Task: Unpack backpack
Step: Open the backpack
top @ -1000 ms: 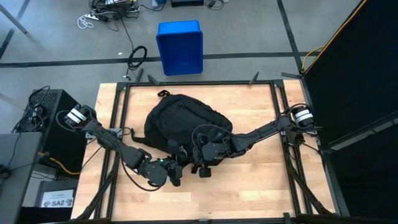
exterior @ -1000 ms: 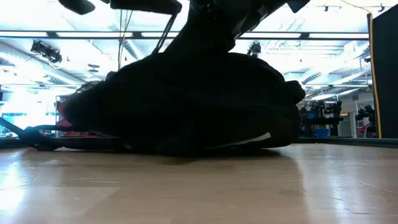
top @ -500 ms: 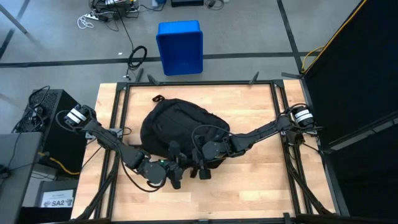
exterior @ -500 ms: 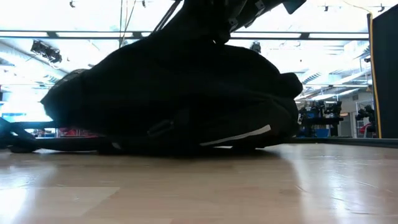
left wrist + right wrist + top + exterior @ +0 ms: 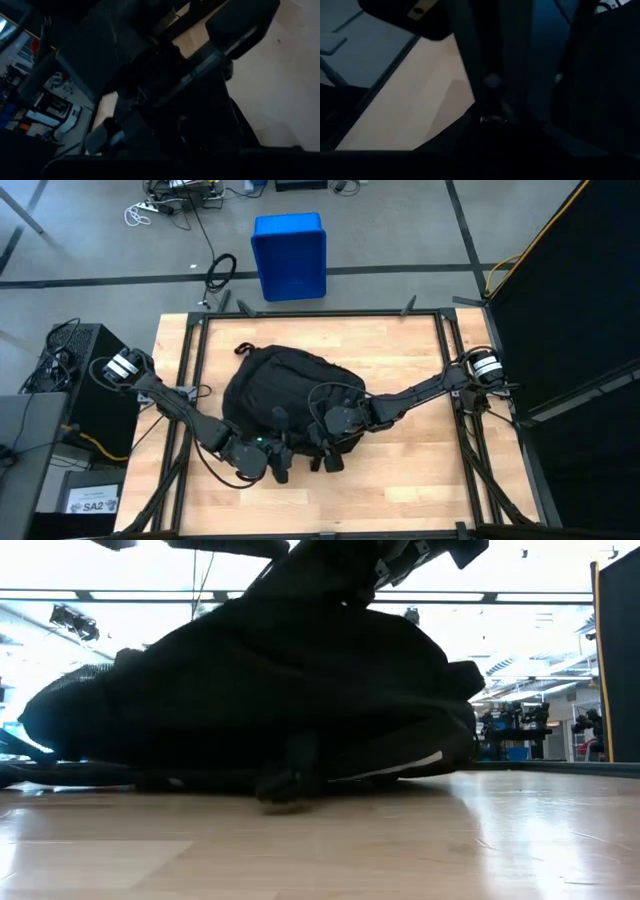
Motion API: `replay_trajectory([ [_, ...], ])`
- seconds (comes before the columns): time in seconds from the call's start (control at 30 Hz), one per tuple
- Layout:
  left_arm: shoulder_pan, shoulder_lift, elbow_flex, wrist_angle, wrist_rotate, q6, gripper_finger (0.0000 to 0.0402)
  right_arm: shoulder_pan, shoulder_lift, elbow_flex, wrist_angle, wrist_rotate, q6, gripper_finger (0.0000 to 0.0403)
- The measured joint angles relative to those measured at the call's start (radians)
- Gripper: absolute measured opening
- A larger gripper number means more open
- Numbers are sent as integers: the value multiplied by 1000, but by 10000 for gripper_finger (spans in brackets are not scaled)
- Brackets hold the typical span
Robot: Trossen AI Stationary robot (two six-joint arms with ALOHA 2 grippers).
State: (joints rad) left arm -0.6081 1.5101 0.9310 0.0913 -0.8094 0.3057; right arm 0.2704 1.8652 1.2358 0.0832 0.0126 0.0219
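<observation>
Grippers meet at the near edge of the backpack (image 5: 285, 385), which lies flat mid-table (image 5: 400, 490). The left gripper (image 5: 280, 465) has its fingers fully closed; whether they pinch fabric cannot be told. Just beside it, the right gripper (image 5: 328, 452) presses the bag, finger state unclear. Beyond, a blue bin (image 5: 289, 255) stands on the floor.

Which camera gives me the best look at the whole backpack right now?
The high view: it shows the backpack whole on the table, both grippers at its near edge. The low view gives only its side profile and white strip. Both wrist views show mostly dark shapes up close.
</observation>
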Motion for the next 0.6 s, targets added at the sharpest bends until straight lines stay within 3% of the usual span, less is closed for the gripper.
replay_trajectory([
  [0.3, -81, 0, 0, -100, -4, -135, 0, -16, -1, 0, -81, 28, 2, 140],
  [0.6, -120, 0, -44, -107, -4, -181, 0, -93, -36, 7, -73, -125, 38, 138],
])
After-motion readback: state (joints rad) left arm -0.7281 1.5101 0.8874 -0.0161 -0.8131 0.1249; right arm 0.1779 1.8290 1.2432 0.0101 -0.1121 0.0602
